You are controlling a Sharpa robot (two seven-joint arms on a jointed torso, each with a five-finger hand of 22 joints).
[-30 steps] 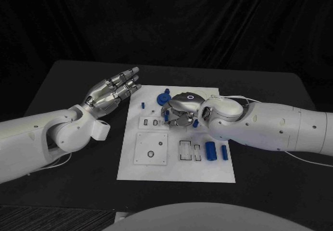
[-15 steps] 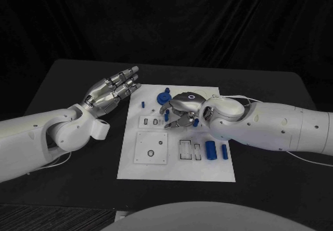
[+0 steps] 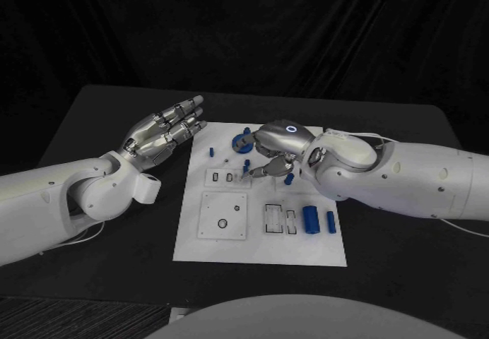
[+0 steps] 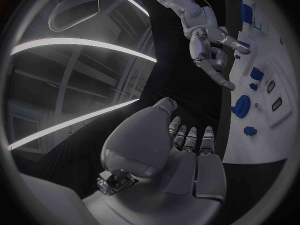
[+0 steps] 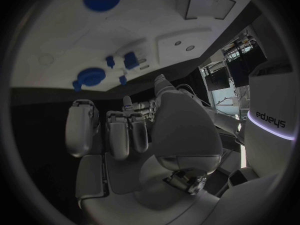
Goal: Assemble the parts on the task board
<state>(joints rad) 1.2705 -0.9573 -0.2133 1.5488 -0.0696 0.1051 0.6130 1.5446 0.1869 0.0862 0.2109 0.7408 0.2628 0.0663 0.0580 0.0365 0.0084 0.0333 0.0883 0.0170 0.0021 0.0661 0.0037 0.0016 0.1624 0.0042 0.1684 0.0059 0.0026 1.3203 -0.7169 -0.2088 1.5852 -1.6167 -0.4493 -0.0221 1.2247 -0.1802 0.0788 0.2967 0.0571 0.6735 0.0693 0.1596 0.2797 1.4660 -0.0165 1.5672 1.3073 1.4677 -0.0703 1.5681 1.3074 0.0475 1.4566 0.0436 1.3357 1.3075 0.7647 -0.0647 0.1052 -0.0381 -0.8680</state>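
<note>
Small blue parts lie scattered over the flat white rectangular task board (image 3: 260, 244), which sits in the middle of the black table (image 3: 408, 261). A round blue disc-shaped part with a raised hub (image 3: 242, 143) rests near the board's far edge, with a thin blue peg (image 3: 211, 151) beside it toward the board's left edge. Two blue cylinders (image 3: 309, 217) (image 3: 329, 222) lie side by side near the board's right edge, just beside a pair of rectangular slots (image 3: 273, 218). A square white panel (image 3: 222, 216) with an oval opening occupies the board's near-left portion.

The silver right hand (image 3: 275, 148) hangs over the far half of the board, next to the disc, fingers curled downward toward a small blue piece (image 3: 244, 168) by the slotted block; whether the fingertips actually hold anything cannot be told. Another small blue piece (image 3: 288, 179) sits just beside that hand, nearer the board's right edge.

The silver left hand (image 3: 163, 134) is held off the board's far-left corner, above the table, fingers extended and together, palm empty. In the left wrist view its fingers (image 4: 190, 140) stretch out flat with nothing between them.
</note>
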